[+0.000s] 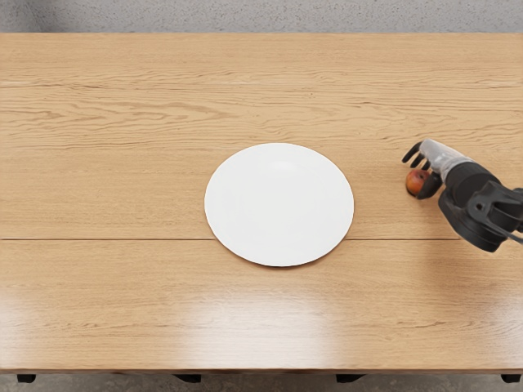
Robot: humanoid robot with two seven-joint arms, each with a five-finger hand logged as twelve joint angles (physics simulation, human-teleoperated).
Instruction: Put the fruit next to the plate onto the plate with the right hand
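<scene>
Head view shows you the white plate (279, 204) bare at mid-bench (122, 310). Farther right, well apart from it, your right hand (431, 166) cups over the fruit (417, 181), fingers (412, 153) spread, not yet clenched. Close off-centre and it will likely roll away: it looks small, round, reddish-orange and smooth.

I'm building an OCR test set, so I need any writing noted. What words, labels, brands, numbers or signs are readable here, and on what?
None. No word, label, brand, number or sign shows on the white plate, the red fruit, the right hand or the wooden table.
</scene>
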